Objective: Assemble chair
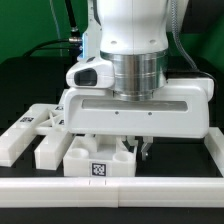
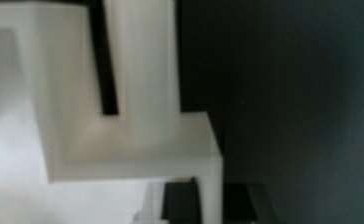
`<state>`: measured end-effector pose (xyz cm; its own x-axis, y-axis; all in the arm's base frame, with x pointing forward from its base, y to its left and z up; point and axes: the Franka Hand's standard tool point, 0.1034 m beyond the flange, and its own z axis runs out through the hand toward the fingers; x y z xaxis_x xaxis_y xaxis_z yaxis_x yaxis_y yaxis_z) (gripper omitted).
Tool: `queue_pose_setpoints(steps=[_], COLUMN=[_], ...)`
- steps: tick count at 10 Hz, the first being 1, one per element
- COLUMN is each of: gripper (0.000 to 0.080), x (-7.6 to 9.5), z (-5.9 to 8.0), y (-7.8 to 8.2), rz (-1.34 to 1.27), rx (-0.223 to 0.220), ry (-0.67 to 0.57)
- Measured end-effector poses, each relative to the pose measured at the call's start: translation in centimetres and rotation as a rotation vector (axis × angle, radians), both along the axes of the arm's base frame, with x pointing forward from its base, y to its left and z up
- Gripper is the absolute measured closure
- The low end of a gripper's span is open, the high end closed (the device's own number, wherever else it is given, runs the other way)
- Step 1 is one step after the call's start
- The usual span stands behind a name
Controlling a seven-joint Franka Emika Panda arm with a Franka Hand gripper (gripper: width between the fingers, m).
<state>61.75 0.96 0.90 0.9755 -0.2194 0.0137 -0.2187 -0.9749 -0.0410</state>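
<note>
**A:** Why is the gripper (image 1: 136, 150) so low?

**B:** I judge it is lining up on the tagged block (image 1: 97, 165) at lower centre. The other chair parts (image 1: 35, 135) lie at lower left, behind the rail (image 1: 110, 192).

**A:** Is it gripping anything?

**B:** I can't tell. Its own body hides the grip, and the wrist view is blurred.

Long plain white rail (image 1: 60, 192) lying along the front edge of the black table (image 1: 110, 214), spanning the exterior view from left to right. Behind, a black cable (image 1: 30, 45) crosses the green background. The wrist view shows a white part at left and dark table at right.
</note>
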Motion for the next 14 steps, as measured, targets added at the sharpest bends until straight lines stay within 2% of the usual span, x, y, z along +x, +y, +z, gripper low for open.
queue_pose_setpoints(steps=[6, 8, 9, 12, 13, 14], gripper=[0.0767, 0.0767, 0.0767, 0.0767, 0.0767, 0.0767], x=[0.1, 1.3, 1.8, 1.8, 1.8, 2.0], z=[0.0, 0.0, 0.0, 0.0, 0.0, 0.0], y=[0.2, 2.1, 2.4, 2.4, 2.9, 4.2], rz=[0.020, 0.134, 0.196, 0.191, 0.179, 0.182], rx=[-0.003, 0.001, 0.003, 0.003, 0.002, 0.001], ry=[0.004, -0.007, -0.017, -0.017, -0.017, -0.019])
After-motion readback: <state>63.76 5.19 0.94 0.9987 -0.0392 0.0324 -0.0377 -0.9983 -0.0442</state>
